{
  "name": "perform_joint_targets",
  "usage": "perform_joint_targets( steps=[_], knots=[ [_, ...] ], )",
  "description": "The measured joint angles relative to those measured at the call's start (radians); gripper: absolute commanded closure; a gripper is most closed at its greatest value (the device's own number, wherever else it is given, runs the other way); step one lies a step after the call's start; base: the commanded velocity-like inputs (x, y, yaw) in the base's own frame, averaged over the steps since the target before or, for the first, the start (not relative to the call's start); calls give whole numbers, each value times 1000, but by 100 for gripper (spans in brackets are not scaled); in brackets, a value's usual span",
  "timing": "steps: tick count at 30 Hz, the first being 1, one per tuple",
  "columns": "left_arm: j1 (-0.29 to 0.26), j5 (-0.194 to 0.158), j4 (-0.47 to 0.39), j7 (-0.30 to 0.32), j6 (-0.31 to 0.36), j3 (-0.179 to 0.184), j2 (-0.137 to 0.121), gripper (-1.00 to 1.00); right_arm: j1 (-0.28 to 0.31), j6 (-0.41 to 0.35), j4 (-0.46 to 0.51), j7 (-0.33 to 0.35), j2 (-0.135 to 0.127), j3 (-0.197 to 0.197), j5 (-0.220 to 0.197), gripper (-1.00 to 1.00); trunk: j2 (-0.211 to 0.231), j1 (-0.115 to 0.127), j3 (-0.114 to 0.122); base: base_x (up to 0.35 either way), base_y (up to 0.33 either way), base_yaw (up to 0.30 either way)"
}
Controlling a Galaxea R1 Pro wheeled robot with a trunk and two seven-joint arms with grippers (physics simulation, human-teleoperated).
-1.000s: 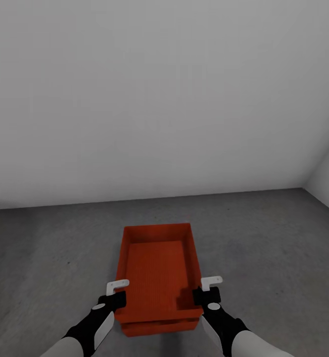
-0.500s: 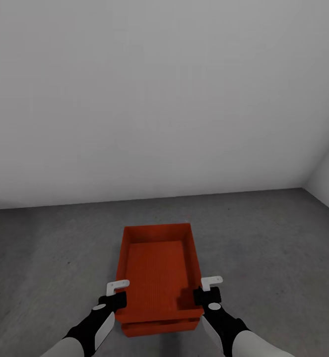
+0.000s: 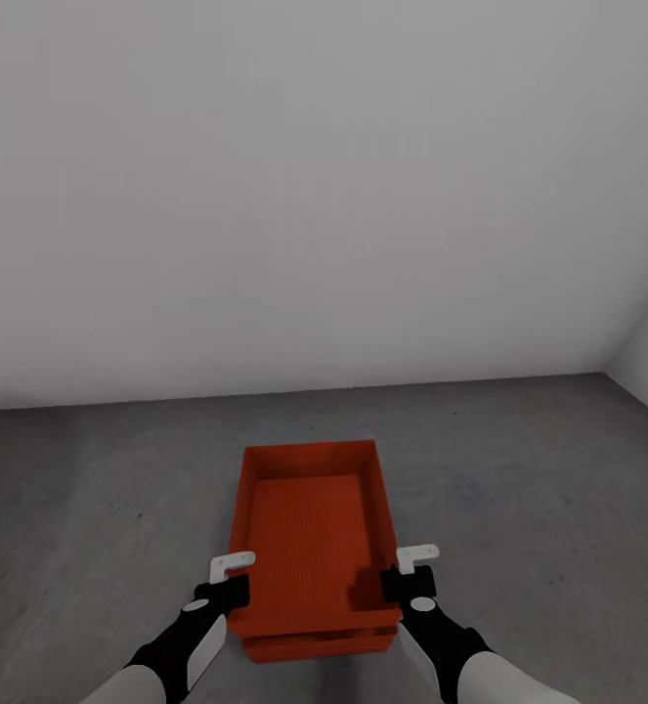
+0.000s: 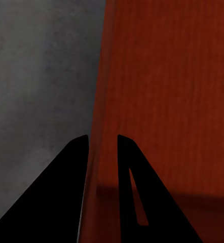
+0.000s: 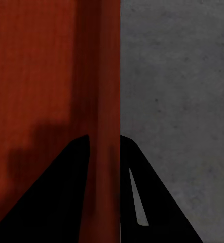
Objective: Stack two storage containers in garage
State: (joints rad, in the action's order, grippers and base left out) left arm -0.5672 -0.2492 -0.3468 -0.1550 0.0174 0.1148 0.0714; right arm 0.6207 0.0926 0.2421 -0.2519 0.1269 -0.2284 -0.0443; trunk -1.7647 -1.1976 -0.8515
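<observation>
Here, in the head view, I see the top bin nested on the lower bin, whose front edge peeks out beneath it, both on the grey garage floor near a white wall. My left gripper sits at the top bin's left wall and my right gripper at its right wall, near the front corners.

In the left wrist view, the left fingers straddle the thin orange wall, pinching it.

In the right wrist view, the right fingers likewise clamp the right wall, floor beyond.

I judge these bins light and stiff but thin-walled and slick; the side rims near the corners are the sensible hold.
</observation>
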Motion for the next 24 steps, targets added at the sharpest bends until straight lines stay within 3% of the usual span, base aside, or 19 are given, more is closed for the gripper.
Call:
perform_joint_targets(
  steps=[8,11,24],
  knots=[
    [0,-1,-2,-1,2,1,0,100,0,0,0,0,0,1,0,100,0,0,0,0,0,1],
    [2,-24,2,0,0,16,-6,100,0,-1,-4,0,3,5,11,100,0,0,0,0,0,0],
    [4,-44,-30,-11,-1,34,-7,100,0,-9,32,2,-3,1,14,100,0,0,0,0,0,0]
  ],
)
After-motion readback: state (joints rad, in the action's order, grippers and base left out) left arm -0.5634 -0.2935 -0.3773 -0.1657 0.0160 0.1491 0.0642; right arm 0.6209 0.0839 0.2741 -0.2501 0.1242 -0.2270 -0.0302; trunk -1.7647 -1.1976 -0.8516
